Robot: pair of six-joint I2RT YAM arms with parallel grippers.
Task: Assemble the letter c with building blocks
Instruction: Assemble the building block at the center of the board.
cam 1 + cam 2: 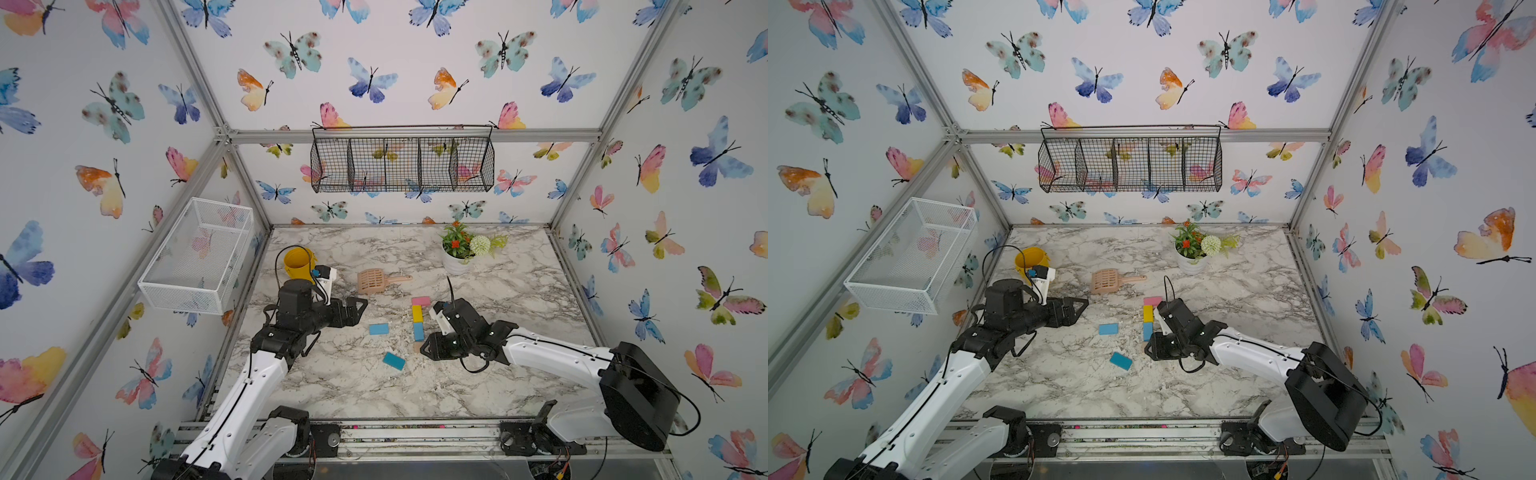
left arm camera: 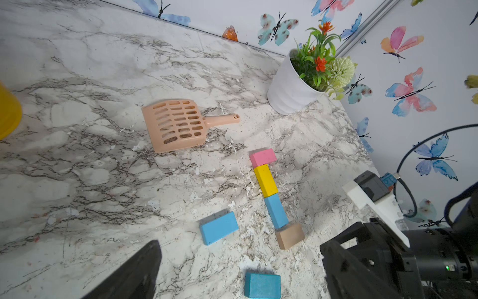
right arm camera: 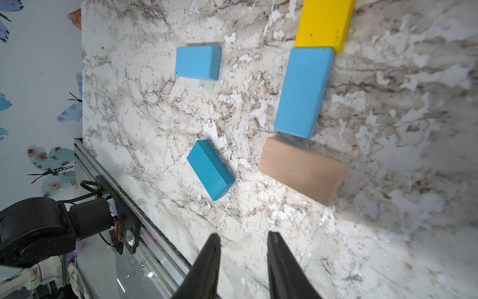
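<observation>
A: What was hidden?
B: In a top view, the right gripper (image 1: 424, 349) covered most of the tan block (image 1: 417, 348).
A: Cut off?
B: The yellow block (image 3: 324, 23) at the right wrist view's edge; the yellow bucket (image 2: 7, 111) at the left's.

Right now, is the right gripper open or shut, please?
Open: the right gripper has its jaws apart, nothing between them.

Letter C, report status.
Left gripper, right gripper open, empty. Yellow block, blue block end to end, pink block across far end, tan block askew at near end. Unplaced: loose blue block, teal block; peach scoop clear.
</observation>
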